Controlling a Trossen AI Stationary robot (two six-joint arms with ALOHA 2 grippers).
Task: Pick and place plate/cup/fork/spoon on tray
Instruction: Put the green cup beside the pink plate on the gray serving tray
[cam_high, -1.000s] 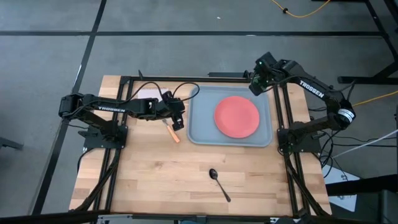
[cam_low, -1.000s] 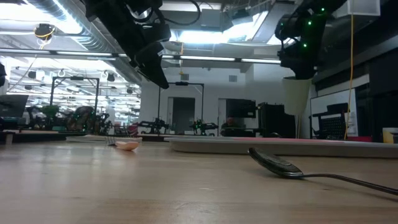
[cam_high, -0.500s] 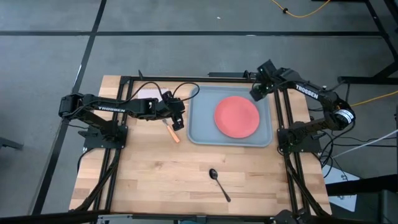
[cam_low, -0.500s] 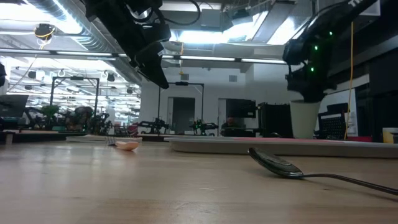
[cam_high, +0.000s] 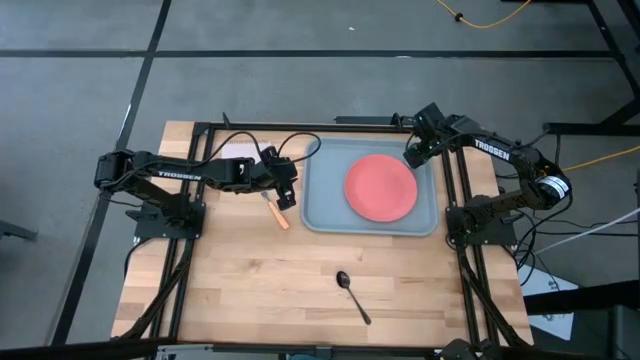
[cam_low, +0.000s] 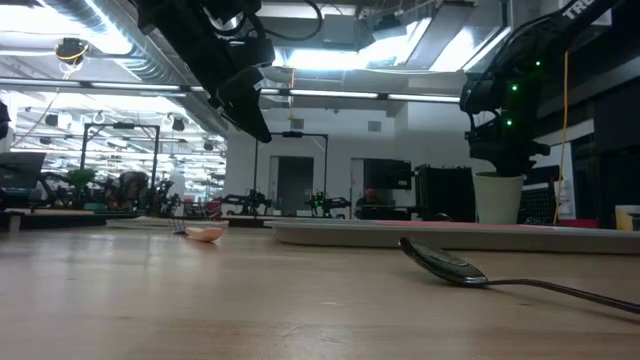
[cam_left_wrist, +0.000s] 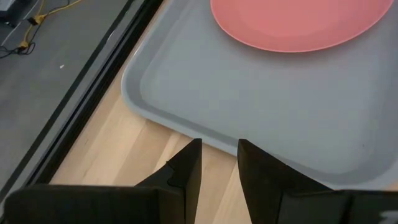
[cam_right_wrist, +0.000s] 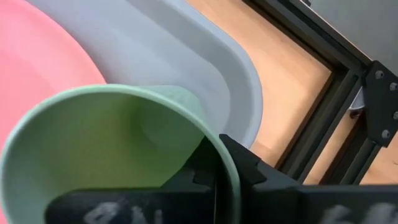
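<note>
**Cup over the tray's far right corner; release pending**

My right hand (cam_high: 412, 152) grips the cup (cam_right_wrist: 118, 158) by its rim, one finger (cam_right_wrist: 239, 168) showing on the outside wall. In the low view the cup (cam_low: 497, 197) hangs upright under the hand, its base just above or at the tray (cam_low: 440, 234); I cannot tell whether it touches. From overhead, the hand sits over the tray's (cam_high: 325, 215) far right corner, with the plate (cam_high: 380, 187) just beside it toward the tray's middle. The wrist view agrees: bare tray floor and the rounded rim lie directly beneath the cup, the plate (cam_right_wrist: 37, 68) edging in on one side.

Judgement: the move is straight down, then let go. Room is tight, bounded by the plate on one side and the rim on the other, so the cup could tip if it lands on the plate's edge.

My left hand (cam_left_wrist: 214, 165) waits off the tray's near-left edge, fingers a narrow gap apart, holding nothing. The fork (cam_high: 277, 213) lies on the desk (cam_high: 250, 280) just below it, long axis angled toward me. The spoon (cam_high: 352, 295) lies well apart from both hands, near the front.
</note>
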